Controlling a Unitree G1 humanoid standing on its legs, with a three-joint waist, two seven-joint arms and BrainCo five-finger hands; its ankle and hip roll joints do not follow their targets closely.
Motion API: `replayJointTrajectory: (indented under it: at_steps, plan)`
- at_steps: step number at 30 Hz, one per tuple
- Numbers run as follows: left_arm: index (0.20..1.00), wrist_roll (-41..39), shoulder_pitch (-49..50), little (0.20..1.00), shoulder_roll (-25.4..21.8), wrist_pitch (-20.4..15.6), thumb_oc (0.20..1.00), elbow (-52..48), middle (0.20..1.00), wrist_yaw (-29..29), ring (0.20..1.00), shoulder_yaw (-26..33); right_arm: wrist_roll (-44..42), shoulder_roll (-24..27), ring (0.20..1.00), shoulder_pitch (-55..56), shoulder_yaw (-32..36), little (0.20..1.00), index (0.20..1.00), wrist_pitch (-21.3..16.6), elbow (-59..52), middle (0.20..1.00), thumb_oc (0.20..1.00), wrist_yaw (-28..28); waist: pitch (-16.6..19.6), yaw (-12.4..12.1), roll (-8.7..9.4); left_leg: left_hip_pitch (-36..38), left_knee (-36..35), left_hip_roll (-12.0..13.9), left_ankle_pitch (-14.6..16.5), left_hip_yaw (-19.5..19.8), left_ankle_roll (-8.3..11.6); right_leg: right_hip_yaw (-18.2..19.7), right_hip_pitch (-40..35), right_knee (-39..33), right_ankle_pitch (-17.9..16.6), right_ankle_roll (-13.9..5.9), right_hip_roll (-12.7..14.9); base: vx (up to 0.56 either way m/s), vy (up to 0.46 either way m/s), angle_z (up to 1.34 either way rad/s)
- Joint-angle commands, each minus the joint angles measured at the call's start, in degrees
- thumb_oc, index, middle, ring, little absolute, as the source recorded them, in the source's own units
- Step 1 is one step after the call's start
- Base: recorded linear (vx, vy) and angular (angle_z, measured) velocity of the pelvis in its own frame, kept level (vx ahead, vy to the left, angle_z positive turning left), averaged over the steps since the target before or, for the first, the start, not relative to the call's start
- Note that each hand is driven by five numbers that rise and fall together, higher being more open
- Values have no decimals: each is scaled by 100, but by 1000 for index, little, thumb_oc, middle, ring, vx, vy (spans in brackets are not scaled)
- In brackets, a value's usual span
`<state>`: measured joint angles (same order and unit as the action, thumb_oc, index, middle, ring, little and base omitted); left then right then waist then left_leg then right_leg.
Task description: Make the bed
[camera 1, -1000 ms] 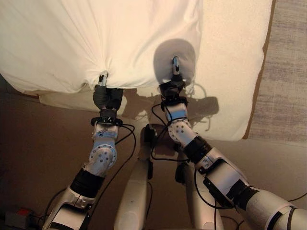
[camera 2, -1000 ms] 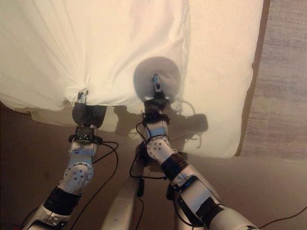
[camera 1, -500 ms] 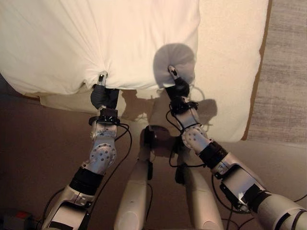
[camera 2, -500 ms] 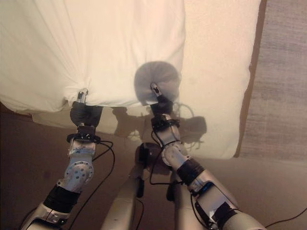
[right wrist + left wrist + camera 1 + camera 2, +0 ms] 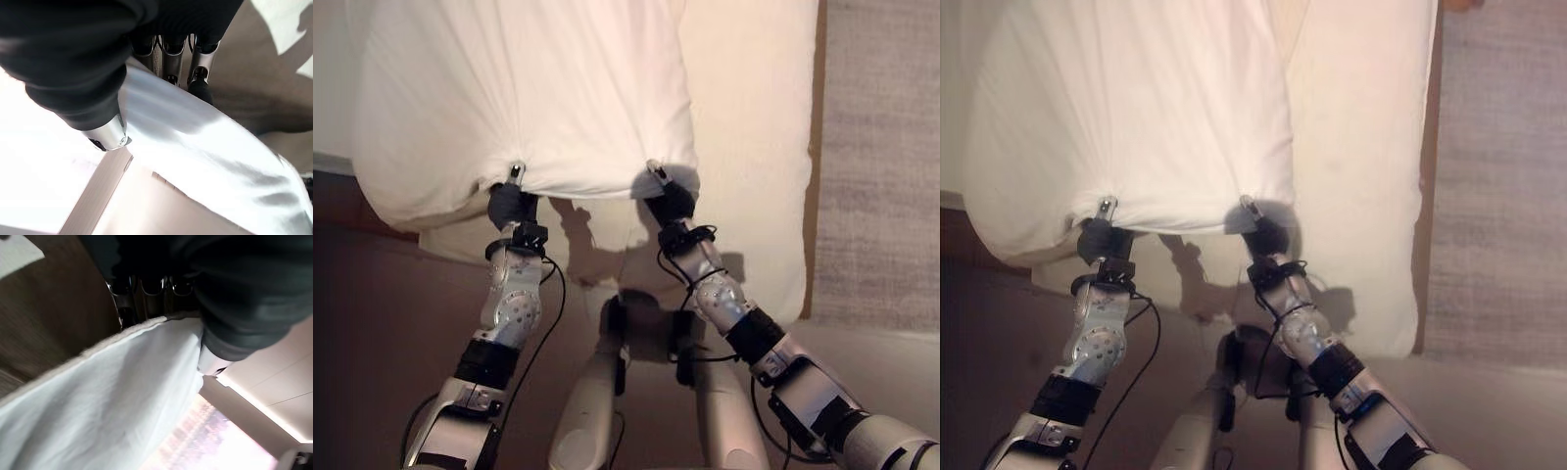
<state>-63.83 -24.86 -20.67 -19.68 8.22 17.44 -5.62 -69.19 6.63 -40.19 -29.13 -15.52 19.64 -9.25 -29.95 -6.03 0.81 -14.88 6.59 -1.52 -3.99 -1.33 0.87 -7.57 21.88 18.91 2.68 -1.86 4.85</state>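
A white bed cover lies over the cream mattress, its near edge hanging toward me. My left hand is shut on that edge at the left, the cloth bunching into creases at the grip. My right hand is shut on the same edge near the cover's right corner. In the left wrist view the cover's hem runs between the fingers and the thumb. In the right wrist view the thumb and fingers pinch the cloth.
The mattress's right strip lies bare beside the cover, bounded by a brown bed edge. A grey woven rug lies to the right of the bed. Brown floor spreads at the left and before the bed.
My right hand has come back from on top of the cover to its near edge and closed on it. The left hand keeps its hold. The camera has shifted.
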Motion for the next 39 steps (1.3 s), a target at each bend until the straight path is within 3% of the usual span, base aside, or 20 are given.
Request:
replayJointTrajectory:
  at_steps: [1, 5, 7, 9, 10, 12, 15, 17, 19, 21, 23, 24, 25, 27, 29, 32, 33, 34, 35, 39]
  plan:
    - [200, 167, 465, 200, -146, -641, 200, 341, 200, 1, 200, 1002, -114, 339, 200, 893, 1038, 200, 200, -556, -260, 200, 200, 137, 867, 134, -229, 248, 111, -251, 390, 236, -110, 93, -560, 39, 265, -157, -162, 103, -14, 9]
    - [200, 202, 516, 200, -21, -622, 200, 355, 200, -24, 200, 1018, -46, 233, 200, 994, 1080, 200, 200, -515, -277, 200, 200, 133, 1023, 146, -186, 491, 207, -55, 376, 424, 26, -76, -1068, -41, 365, -180, -54, 105, -4, 36]
    - [200, 183, 558, 200, 35, -641, 200, 327, 200, -80, 200, 964, -50, 194, 200, 1070, 1029, 200, 200, -480, -276, 200, 200, 163, 1175, 148, -55, 544, 59, 489, 103, 557, 165, -86, -1391, -136, 411, -299, 214, 85, 197, 42]
    - [200, 182, 559, 200, 35, -641, 200, 327, 200, -81, 200, 964, -50, 194, 200, 1070, 1029, 200, 200, -480, -277, 200, 200, 163, 1190, 151, -60, 531, 35, 494, 74, 563, 166, -92, -1380, -162, 383, -296, 206, 76, 280, 25]
    - [200, 105, 570, 200, 86, -649, 200, 332, 200, -204, 200, 918, 64, 215, 200, 1304, 1060, 200, 200, -402, -330, 200, 200, 190, 1497, 210, 7, 647, -390, 1341, -364, 254, 368, -119, -1511, -233, 284, -477, 661, 97, 400, 37]
    - [200, 67, 589, 200, 126, -599, 200, 356, 200, -349, 200, 819, 150, 254, 200, 1517, 1170, 200, 200, -342, -407, 200, 200, 223, 1749, 266, -53, 810, -672, 1642, -528, -183, 565, -333, -1669, -396, 97, -615, 924, 127, 483, 56]
    - [200, -4, 601, 200, 94, -497, 200, 369, 200, -595, 200, 613, 241, 341, 200, 1738, 1206, 200, 200, -314, -525, 200, 200, 228, 2026, 336, -104, 883, -616, 1634, -281, -503, 663, -609, -1878, -616, -314, -791, 1284, 124, 524, 65]
    - [200, 43, 658, 200, 115, -512, 200, 214, 200, -748, 200, 490, 397, 263, 200, 1929, 1185, 200, 200, -223, -643, 200, 200, 209, 2057, 299, 96, 700, -63, 968, 256, -444, 407, -614, -2171, -788, -1770, -953, 2002, 90, 658, 65]
    - [200, 77, 656, 200, 69, -519, 200, 205, 200, -748, 200, 485, 459, 209, 200, 1877, 1153, 200, 200, -208, -633, 200, 200, 201, 2064, 259, 103, 653, 17, 871, 320, -519, 332, -625, -2068, -722, -1966, -919, 2099, 68, 565, 16]
    - [200, 194, 691, 200, 77, -569, 200, 173, 200, -685, 200, 488, 515, 70, 200, 1827, 1091, 200, 200, -244, -608, 200, 200, 162, 2046, 180, 26, 744, -14, 728, 419, -636, 176, -735, -1968, -408, -1754, -842, 2073, 122, 648, 11]
    - [200, 231, 667, 200, 76, -529, 200, 288, 200, -681, 200, 524, 499, -1, 200, 1825, 1019, 200, 200, -246, -572, 200, 200, 261, 2095, 272, -117, 1116, -550, 413, 266, -554, 49, -480, -1644, 90, -681, -503, 1003, 196, 559, 18]
    - [200, 230, 670, 200, 75, -529, 200, 288, 200, -682, 200, 524, 498, -1, 200, 1827, 1018, 200, 200, -246, -571, 200, 200, 261, 2080, 273, -110, 1140, -549, 405, 279, -555, 50, -475, -1656, 115, -656, -507, 1014, 228, 397, 35]
    - [200, 371, 704, 200, 73, -490, 200, 275, 200, -610, 200, 554, 452, -65, 200, 1791, 971, 200, 200, -243, -522, 200, 200, 302, 2067, 256, -143, 1426, -836, 267, 241, -572, 31, -751, -1542, 32, -230, -367, 546, 156, 226, 31]
    - [200, 429, 709, 200, 54, -492, 200, 279, 200, -556, 200, 577, 453, -95, 200, 1761, 932, 200, 200, -248, -479, 200, 200, 319, 2042, 259, -132, 1539, -933, 230, 234, -564, 48, -911, -1486, -104, -91, -305, 281, 182, 235, 9]
    - [200, 461, 627, 200, 74, -555, 200, 367, 200, -444, 200, 691, 369, -151, 200, 1677, 847, 200, 200, -280, -341, 200, 200, 398, 2016, 318, 40, 1825, -1072, -150, 286, -429, 61, -926, -1200, -907, -220, -409, -527, 281, 249, -3]
    - [200, 474, 570, 200, 125, -571, 200, 514, 200, -437, 200, 640, 414, -81, 200, 1724, 784, 200, 200, -303, -314, 200, 200, 379, 2007, 472, 127, 1815, -620, -413, 613, -168, 43, -483, -1169, -1241, -343, -311, -733, 318, 192, 49]
    - [200, 455, 703, 200, 263, -560, 200, 553, 200, -519, 200, 631, 405, 44, 200, 1878, 662, 200, 200, -261, -355, 200, 200, 368, 1999, 562, 110, 1597, 688, -560, 602, -95, 291, -142, -1499, -1189, -232, -31, -707, 158, 92, 121]
    - [200, 455, 704, 200, 263, -560, 200, 552, 200, -520, 200, 633, 404, 44, 200, 1878, 661, 200, 200, -261, -356, 200, 200, 369, 2015, 570, 115, 1559, 708, -565, 594, -93, 291, -147, -1478, -1200, -251, -29, -701, 326, 204, 162]
    - [200, 472, 792, 200, 375, -518, 200, 592, 200, -517, 200, 615, 348, 57, 200, 1918, 569, 200, 200, -200, -313, 200, 200, 403, 1883, 446, 5, 1022, 2156, -649, -6, -30, 883, -97, -1857, -1184, -147, 113, -612, 226, 129, 115]
    - [200, 438, 880, 200, 449, -544, 200, 662, 200, -382, 200, 730, 334, 41, 200, 2025, 522, 200, 200, -89, -263, 200, 200, 401, 1886, 357, 78, 628, 2307, -384, 141, 21, 615, 16, -2212, -1333, -85, 122, -501, 298, 89, 1]
